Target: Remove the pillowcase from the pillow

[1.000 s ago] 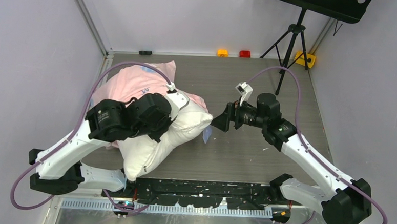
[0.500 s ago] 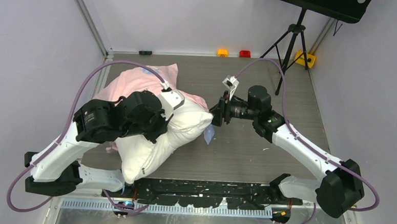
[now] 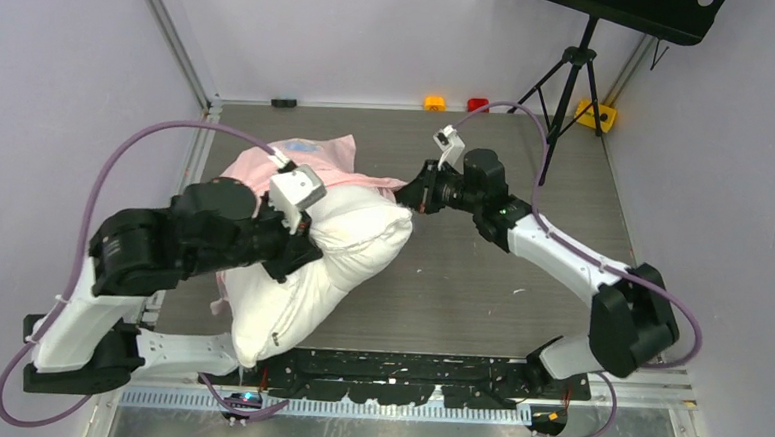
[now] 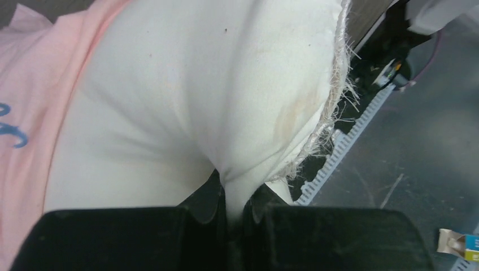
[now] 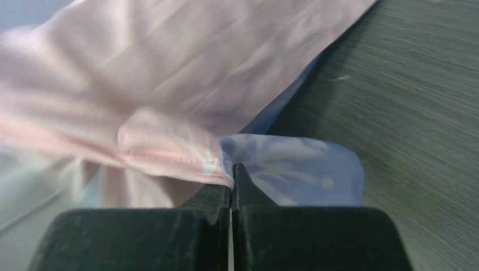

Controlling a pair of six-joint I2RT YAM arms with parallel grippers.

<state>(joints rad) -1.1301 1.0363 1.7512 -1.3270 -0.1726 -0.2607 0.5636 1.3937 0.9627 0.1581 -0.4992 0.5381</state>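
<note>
Pillow (image 3: 346, 261): on the left half of the desk (image 3: 480, 283), lying from the near edge toward the far-left corner; near end bare.
Pillowcase (image 3: 334, 161): holds only the pillow's far end (pink, blue print).
Left gripper (image 4: 231, 195): fingers pressed together, pinching a fold of white pillow fabric.
Right gripper (image 5: 232, 178): clamped on the pillowcase hem by the pillow's right corner, mid-desk.
</note>
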